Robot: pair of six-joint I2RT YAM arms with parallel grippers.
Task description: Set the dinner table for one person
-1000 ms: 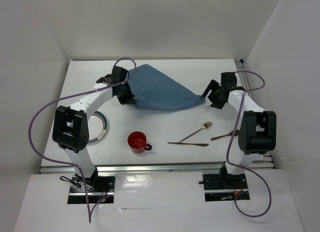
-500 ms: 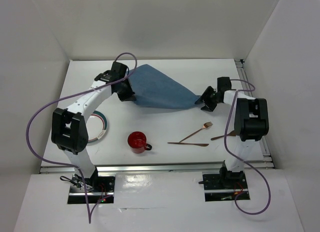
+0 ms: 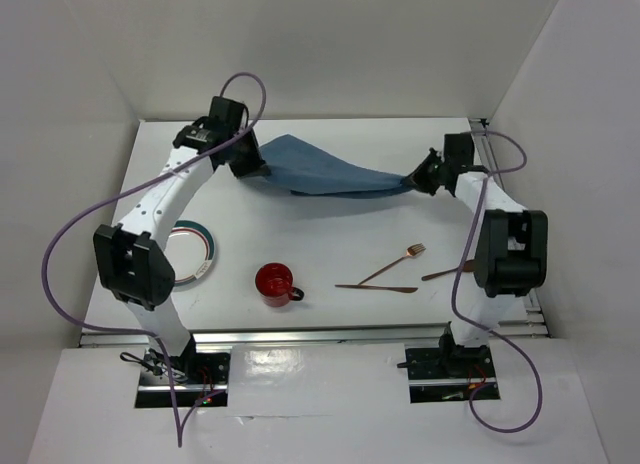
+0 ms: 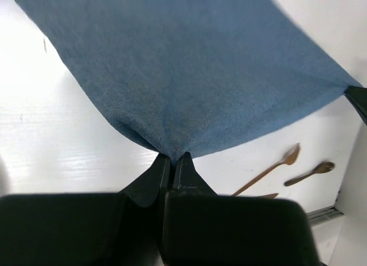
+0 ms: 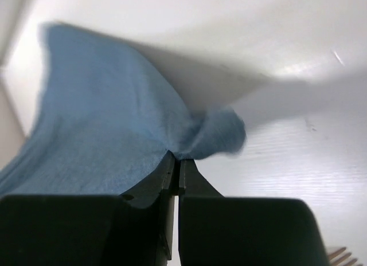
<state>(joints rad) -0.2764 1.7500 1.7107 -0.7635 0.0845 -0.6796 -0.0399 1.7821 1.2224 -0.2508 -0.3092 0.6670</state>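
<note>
Left hand point(image 4: 171, 157) clenched on cloth point(image 3: 318, 167) left corner, right hand point(image 5: 176, 158) clenched on right corner. Cloth sags above tabletop point(image 3: 330, 234). Risk: thin pinch slips if arms spread; cloth drops crumpled.

Blue cloth point(image 3: 325, 169) hanging stretched at 12 o'clock, sagging mid-span. Red mug point(image 3: 273, 280) sitting at 6 o'clock, handle pointing 4 o'clock. Fork point(image 3: 392, 266), knife point(image 3: 376, 287), spoon point(image 3: 449, 272) lying at 4 o'clock, fork tines pointing 2 o'clock. Striped-rim plate point(image 3: 207, 246) lying at 8 o'clock, partly hidden.
</note>
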